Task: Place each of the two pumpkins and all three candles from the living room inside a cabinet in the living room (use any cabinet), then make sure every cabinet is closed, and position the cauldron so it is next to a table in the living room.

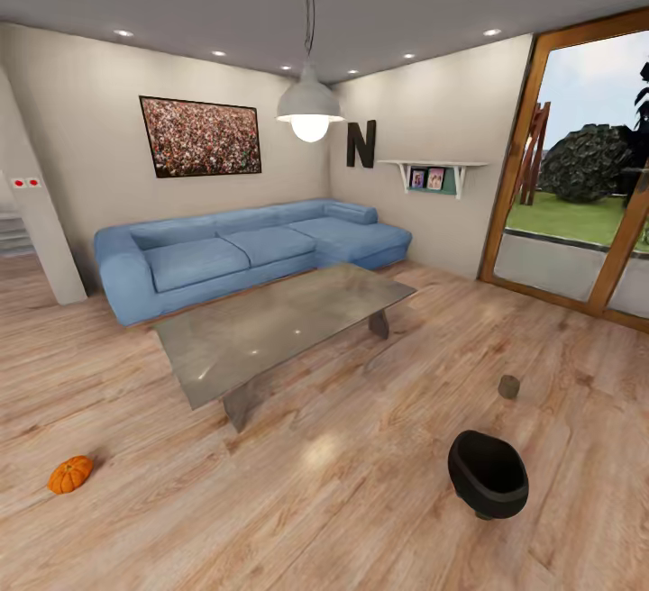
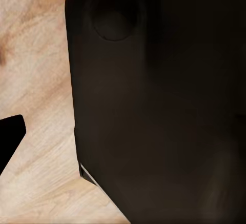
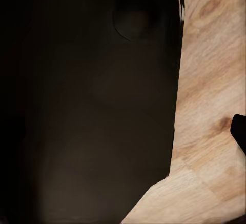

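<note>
**Scattered floor items and an unseen cabinet are raising the risk of a bad approach**

The head view is looking across a living room. One small bright-orange ribbed pumpkin is lying on the pale wood plank floor, well to the left of the low coffee table with the glossy grey rectangular top. A small squat dull-tan candle is sitting on the floor to the right of that table, and the round matte-black bowl-shaped cauldron is resting nearer the camera, close to the candle but apart from it. The cauldron is standing well clear of the table, so, in my judgement, that part of the task is still waiting.

Both wrist views are showing a large dark body against the wood floor, with a black tip at the picture's edge; I cannot tell whether either end effector is wide or narrow.

The hazards I am expecting: the base rolling forward could be nudging the cauldron or knocking the candle away, since both are lying low in the likely path. The round pumpkin could be rolling off under a careless pinch. With arms apparently tucked, reaching down to floor level is demanding a deep trunk bend, and a misjudged descent could be pressing fingers into the planks.
</note>
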Robot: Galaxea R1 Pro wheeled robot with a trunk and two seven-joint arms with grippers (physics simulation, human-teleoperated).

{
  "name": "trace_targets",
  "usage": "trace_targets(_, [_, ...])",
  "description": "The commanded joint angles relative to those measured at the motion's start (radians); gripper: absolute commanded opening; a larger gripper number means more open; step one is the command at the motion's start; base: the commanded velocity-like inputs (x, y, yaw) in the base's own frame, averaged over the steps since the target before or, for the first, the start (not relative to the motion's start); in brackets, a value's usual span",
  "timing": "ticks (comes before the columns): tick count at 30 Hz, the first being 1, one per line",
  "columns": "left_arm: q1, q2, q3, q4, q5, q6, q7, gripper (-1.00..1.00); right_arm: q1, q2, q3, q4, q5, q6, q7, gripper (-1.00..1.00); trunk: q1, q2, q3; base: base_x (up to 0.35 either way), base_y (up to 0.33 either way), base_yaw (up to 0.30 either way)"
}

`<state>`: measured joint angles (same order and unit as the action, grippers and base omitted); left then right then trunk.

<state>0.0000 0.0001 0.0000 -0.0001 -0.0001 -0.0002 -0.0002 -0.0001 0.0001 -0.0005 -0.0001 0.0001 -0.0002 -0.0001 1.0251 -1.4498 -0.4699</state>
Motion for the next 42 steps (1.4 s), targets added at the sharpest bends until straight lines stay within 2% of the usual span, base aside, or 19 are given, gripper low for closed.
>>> trace_targets(1, [0.006,0.006,0.000,-0.001,-0.001,-0.002,-0.001,1.00,-0.006,0.006,-0.004,-0.006,0.001,-0.002,-0.001,1.00,0.000,0.000,0.000,0.000,0.000,0.000])
trace_targets(5, [0.019,0.027,0.000,-0.001,-0.002,-0.002,-0.001,1.00,-0.029,0.009,-0.004,-0.014,0.002,-0.002,-0.001,1.00,0.000,0.000,0.000,0.000,0.000,0.000])
trace_targets(22, [0.019,0.027,0.000,-0.001,-0.002,-0.002,-0.001,1.00,-0.034,0.009,-0.004,-0.014,0.002,-0.002,-0.001,1.00,0.000,0.000,0.000,0.000,0.000,0.000])
trace_targets(30, [0.022,0.037,-0.001,-0.001,-0.007,-0.004,-0.001,1.00,-0.041,0.008,-0.001,-0.017,0.003,-0.003,-0.006,1.00,0.000,0.000,0.000,0.000,0.000,0.000])
trace_targets(33, [0.000,0.040,0.002,-0.008,-0.001,-0.004,-0.001,1.00,-0.044,0.006,-0.004,-0.017,0.000,-0.003,-0.006,1.00,0.000,0.000,0.000,0.000,0.000,0.000])
trace_targets(36, [-0.125,0.043,0.002,-0.013,0.057,0.017,-0.010,1.00,-0.138,0.002,-0.007,-0.050,-0.004,0.008,-0.009,1.00,0.000,0.000,0.000,0.000,0.000,0.000])
trace_targets(39, [-0.195,0.043,0.002,-0.014,0.080,0.046,-0.014,1.00,-0.196,0.001,-0.008,-0.060,-0.006,0.024,-0.008,1.00,0.000,0.000,0.000,0.000,0.000,0.000])
trace_targets(40, [-0.238,0.042,0.003,-0.014,0.088,0.072,-0.015,1.00,-0.232,0.001,-0.009,-0.064,-0.006,0.050,-0.008,1.00,0.000,0.000,0.000,0.000,0.000,0.000])
trace_targets(42, [-0.280,0.041,0.003,-0.015,0.094,0.098,-0.015,1.00,-0.268,0.000,-0.009,-0.067,-0.007,0.089,-0.009,1.00,0.000,0.000,0.000,0.000,0.000,0.000])
